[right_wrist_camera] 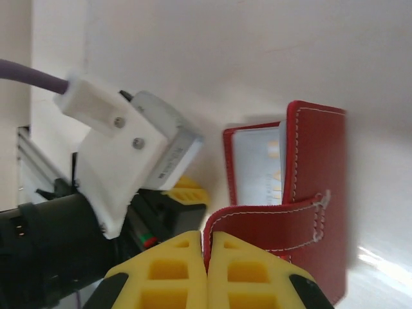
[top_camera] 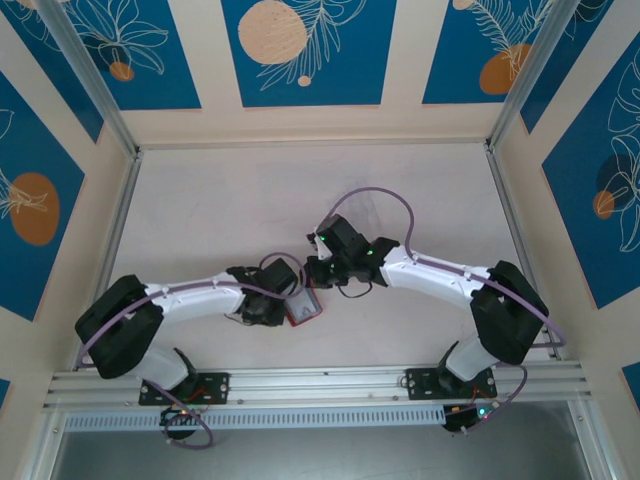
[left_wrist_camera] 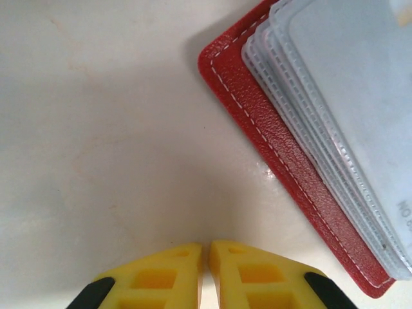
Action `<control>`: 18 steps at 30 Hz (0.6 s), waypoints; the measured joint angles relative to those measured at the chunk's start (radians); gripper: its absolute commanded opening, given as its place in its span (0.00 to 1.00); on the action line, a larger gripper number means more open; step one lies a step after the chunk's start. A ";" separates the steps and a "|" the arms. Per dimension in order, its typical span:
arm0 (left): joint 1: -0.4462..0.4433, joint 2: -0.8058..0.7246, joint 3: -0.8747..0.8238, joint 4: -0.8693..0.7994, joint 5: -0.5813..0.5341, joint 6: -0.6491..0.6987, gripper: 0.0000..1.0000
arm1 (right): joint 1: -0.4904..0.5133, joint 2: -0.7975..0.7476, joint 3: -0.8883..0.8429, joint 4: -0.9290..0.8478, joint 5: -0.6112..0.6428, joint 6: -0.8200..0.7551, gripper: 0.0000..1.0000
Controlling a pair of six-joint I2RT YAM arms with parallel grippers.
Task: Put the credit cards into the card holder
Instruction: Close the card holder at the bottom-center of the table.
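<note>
We find the card holder [top_camera: 303, 309] open on the desk. The left gripper [left_wrist_camera: 206, 256] has its jaws nearly closed and empty. The right gripper [right_wrist_camera: 207, 243] has its jaws closed at the cover edge. We should fold the cover shut.

We see a pale, smooth table [top_camera: 250, 200]; flat on it, toward its near edge, lies the dark red card holder [top_camera: 303, 309], open; its clear sleeves [left_wrist_camera: 335, 103] face up.

Pale table [top_camera: 220, 220]; aluminium rail [top_camera: 320, 385] along near edge; blue floral wall panels [top_camera: 310, 50] around
</note>
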 measured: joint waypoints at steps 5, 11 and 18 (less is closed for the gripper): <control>0.023 -0.042 -0.047 0.050 0.026 -0.044 0.13 | 0.013 0.025 -0.056 0.148 -0.085 0.094 0.00; 0.054 -0.171 -0.170 0.178 0.052 -0.104 0.18 | 0.053 0.080 -0.061 0.202 -0.106 0.142 0.00; 0.065 -0.369 -0.251 0.226 0.004 -0.143 0.21 | 0.112 0.225 0.037 0.171 -0.079 0.137 0.12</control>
